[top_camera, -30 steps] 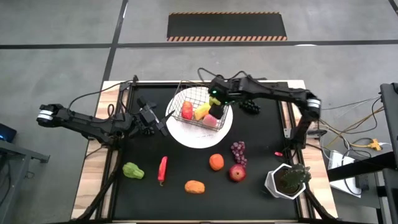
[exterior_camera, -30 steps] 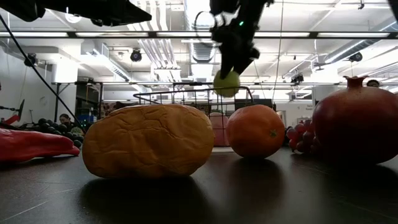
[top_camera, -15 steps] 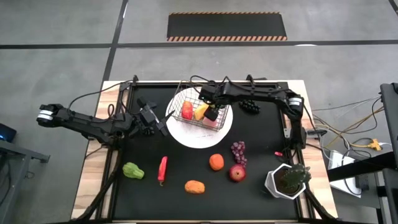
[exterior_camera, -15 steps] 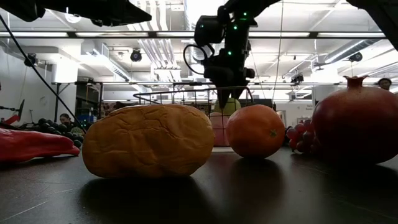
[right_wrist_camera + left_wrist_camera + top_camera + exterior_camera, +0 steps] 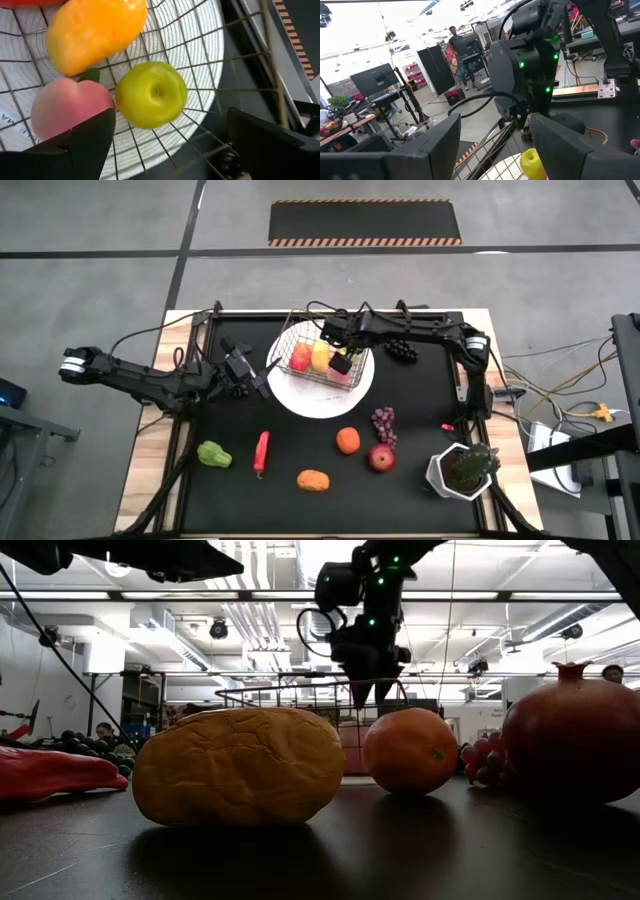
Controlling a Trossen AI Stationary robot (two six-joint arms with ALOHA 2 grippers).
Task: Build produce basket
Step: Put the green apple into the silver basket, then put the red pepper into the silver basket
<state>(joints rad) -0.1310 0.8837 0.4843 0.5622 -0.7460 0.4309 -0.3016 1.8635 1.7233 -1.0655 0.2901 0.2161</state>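
The wire basket stands on the round white plate. It holds a red apple, a yellow mango, a pink peach and a green apple. My right gripper hovers open just above the basket, its fingers apart on either side of the green apple and clear of it. The green apple rests on the basket's wire floor beside the peach. My left gripper waits open at the plate's left rim.
On the black mat nearer the front lie a green pepper, a red pepper, an orange-yellow fruit, an orange, a red fruit and purple grapes. Dark grapes lie right of the basket. A potted plant stands front right.
My right gripper has carried the green apple toward the table's left, over the basket, and gone down with it. The apple has left the fingers and now lies on the basket floor. The gripper has since risen a little.
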